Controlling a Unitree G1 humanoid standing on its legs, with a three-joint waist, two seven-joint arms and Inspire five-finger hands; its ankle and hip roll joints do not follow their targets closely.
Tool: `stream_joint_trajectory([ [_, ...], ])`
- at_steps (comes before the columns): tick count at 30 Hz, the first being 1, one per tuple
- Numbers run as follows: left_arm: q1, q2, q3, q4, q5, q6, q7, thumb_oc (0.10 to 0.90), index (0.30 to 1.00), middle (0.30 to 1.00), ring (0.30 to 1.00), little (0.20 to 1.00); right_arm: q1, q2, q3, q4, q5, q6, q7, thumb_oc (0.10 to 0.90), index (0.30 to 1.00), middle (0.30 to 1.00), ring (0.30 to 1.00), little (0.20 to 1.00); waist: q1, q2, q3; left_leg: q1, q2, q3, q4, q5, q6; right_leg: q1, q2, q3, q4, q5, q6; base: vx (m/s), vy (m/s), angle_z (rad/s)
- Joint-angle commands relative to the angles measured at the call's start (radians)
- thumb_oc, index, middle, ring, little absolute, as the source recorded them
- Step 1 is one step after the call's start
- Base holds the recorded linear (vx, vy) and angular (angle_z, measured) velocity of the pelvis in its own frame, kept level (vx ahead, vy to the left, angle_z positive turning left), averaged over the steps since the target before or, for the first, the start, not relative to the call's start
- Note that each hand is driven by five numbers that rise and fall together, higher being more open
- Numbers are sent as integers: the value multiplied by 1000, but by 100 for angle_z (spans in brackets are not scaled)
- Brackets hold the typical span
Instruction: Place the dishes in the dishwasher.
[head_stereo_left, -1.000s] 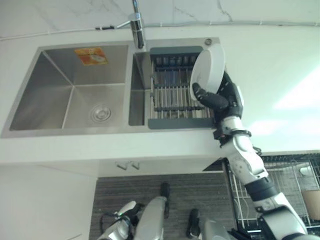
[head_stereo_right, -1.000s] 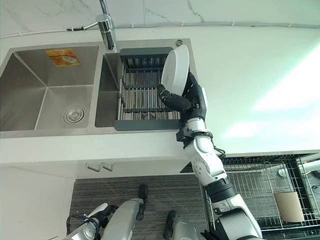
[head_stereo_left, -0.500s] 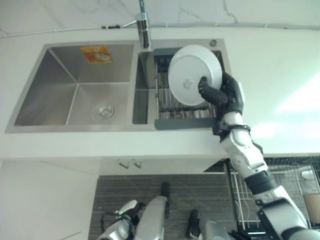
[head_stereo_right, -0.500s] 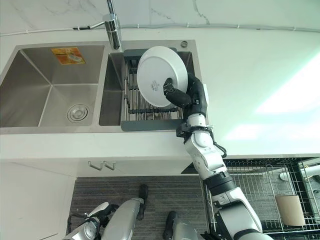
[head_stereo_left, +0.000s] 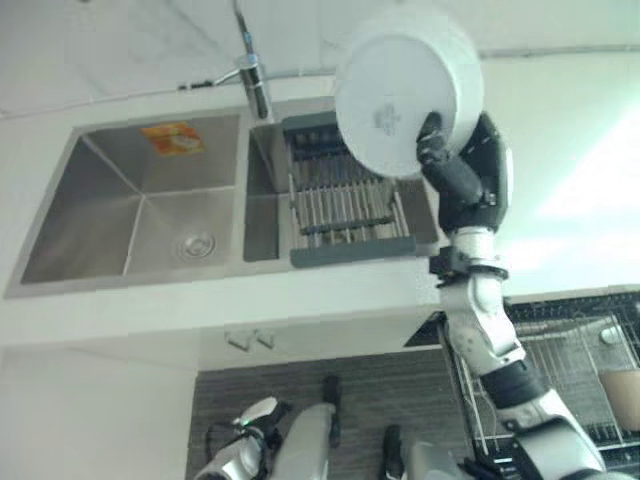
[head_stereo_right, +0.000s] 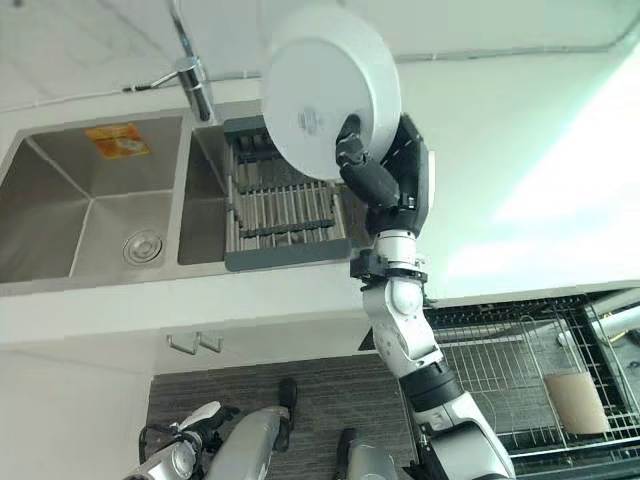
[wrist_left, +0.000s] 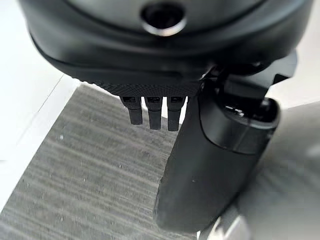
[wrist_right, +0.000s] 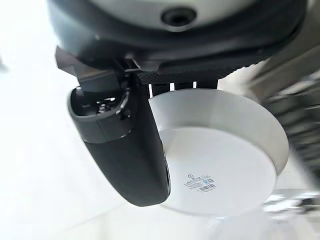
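Hanging low at the bottom left of the frame, the left hand (head_stereo_left: 250, 415) sits over the grey striped floor (wrist_left: 75, 180), its fingers (wrist_left: 152, 112) straight and holding nothing. At the lower right lies a wire dishwasher rack (head_stereo_right: 500, 350), pulled out. Above it, the right hand (head_stereo_right: 385, 175) grips a white plate (head_stereo_right: 325, 90) by its rim, thumb (wrist_right: 135, 145) curled across the underside, which faces the camera. Behind the plate, a grey dish-drying rack (head_stereo_left: 340, 205) spans the right basin of the steel double sink (head_stereo_left: 140, 200), below the faucet (head_stereo_left: 250, 70).
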Motion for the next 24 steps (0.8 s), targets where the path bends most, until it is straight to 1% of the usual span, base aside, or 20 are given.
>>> stream_joint_trajectory([
  [1, -2, -15, -25, 27, -28, -6, 9, 800, 900, 900, 900, 900, -50, -12, -104, -138, 112, -153, 100, 400, 300, 300, 300, 300, -33, -35, -95, -59, 58, -12, 98, -147, -68, 26, -7, 14, -106, 48, 76, -81, 5, -52],
  [3, -6, -22, -26, 29, -68, 9, 9, 800, 900, 900, 900, 900, 10, -11, -133, -172, 157, -154, 123, 400, 300, 300, 300, 300, -64, -36, -93, -54, 75, 9, 98, -147, -70, 16, -4, 34, -106, 50, 78, -71, 0, -37],
  [4, -1, -30, -24, 29, -95, 23, 15, 800, 900, 900, 900, 900, 66, -12, -166, -185, 195, -175, 130, 400, 300, 300, 300, 300, -85, -40, -93, -49, 90, 27, 98, -147, -71, 10, -4, 42, -106, 52, 80, -63, -10, -44],
  [5, 1, -32, -23, 29, -100, 25, 16, 800, 900, 900, 900, 900, 78, -14, -174, -189, 207, -179, 135, 400, 300, 300, 300, 300, -90, -42, -94, -48, 94, 31, 98, -147, -71, 9, -4, 44, -106, 52, 81, -64, -23, -56],
  [7, 8, -39, -13, 30, -112, 35, 20, 800, 900, 900, 900, 900, 147, -20, -225, -203, 262, -192, 165, 400, 300, 300, 300, 300, -116, -48, -96, -42, 111, 51, 98, -149, -72, 4, -4, 49, -106, 54, 83, -43, -22, -41],
  [8, 11, -41, -9, 29, -111, 39, 18, 800, 900, 900, 900, 900, 175, -22, -248, -208, 279, -190, 181, 400, 300, 300, 300, 300, -126, -51, -98, -39, 118, 60, 98, -150, -72, 3, -3, 53, -106, 55, 84, -33, -19, -29],
  [10, 14, -42, -5, 25, -111, 52, 6, 800, 900, 900, 900, 900, 239, -34, -312, -221, 269, -184, 183, 400, 300, 300, 300, 300, -156, -57, -102, -32, 134, 80, 98, -152, -74, 0, -1, 63, -106, 57, 86, -25, -15, -31],
  [11, 18, -43, -2, 15, -116, 69, -3, 800, 900, 900, 900, 900, 286, -45, -356, -221, 274, -170, 196, 400, 300, 300, 300, 300, -180, -59, -105, -29, 147, 97, 98, -150, -76, 0, 2, 71, -106, 58, 88, -11, -7, -43],
  [12, 20, -43, -3, 12, -116, 74, -6, 800, 900, 900, 900, 900, 299, -47, -367, -219, 283, -166, 202, 400, 300, 300, 300, 300, -182, -59, -106, -29, 150, 103, 98, -150, -76, 0, 4, 74, -106, 58, 88, -2, -15, -37],
  [13, 20, -45, 1, 9, -117, 90, -17, 800, 900, 900, 900, 900, 332, -53, -408, -203, 313, -157, 225, 400, 300, 300, 300, 300, -202, -62, -107, -27, 165, 122, 98, -144, -79, 0, 6, 78, -106, 60, 89, -7, -22, -45],
  [15, 18, -46, 11, 9, -126, 104, -42, 800, 900, 900, 900, 900, 361, -55, -448, -182, 333, -136, 255, 400, 300, 300, 300, 300, -220, -64, -111, -27, 181, 140, 98, -138, -84, -1, 8, 82, -106, 61, 91, -11, -28, -49],
  [17, 19, -48, 20, 9, -135, 106, -53, 800, 900, 900, 900, 900, 389, -58, -482, -167, 354, -105, 278, 400, 300, 300, 300, 300, -233, -65, -110, -25, 194, 151, 98, -133, -89, -3, 9, 85, -106, 63, 91, -6, -24, -60],
  [18, 20, -50, 30, 7, -125, 97, -51, 800, 900, 900, 900, 900, 413, -60, -505, -148, 368, -65, 304, 400, 300, 300, 300, 300, -246, -67, -110, -19, 202, 159, 98, -132, -91, -5, 9, 87, -106, 66, 90, 3, -17, -40],
  [20, 17, -51, 28, -2, -117, 100, -58, 800, 900, 900, 900, 900, 431, -65, -506, -128, 360, -35, 325, 400, 300, 300, 300, 300, -255, -68, -110, -11, 206, 160, 98, -133, -91, -7, 9, 91, -106, 68, 86, 5, -3, -17],
  [22, 16, -56, 18, -6, -112, 102, -54, 800, 900, 900, 900, 900, 439, -70, -483, -95, 383, -28, 350, 400, 300, 300, 300, 300, -262, -68, -108, -5, 209, 155, 98, -131, -91, -8, 11, 99, -106, 70, 82, -1, 2, -24],
  [24, 10, -58, 5, -8, -104, 103, -50, 800, 900, 900, 900, 900, 440, -70, -468, -67, 389, -33, 353, 400, 300, 300, 300, 300, -263, -68, -106, -2, 208, 149, 98, -132, -92, -8, 11, 101, -106, 70, 80, -17, -9, -12],
])
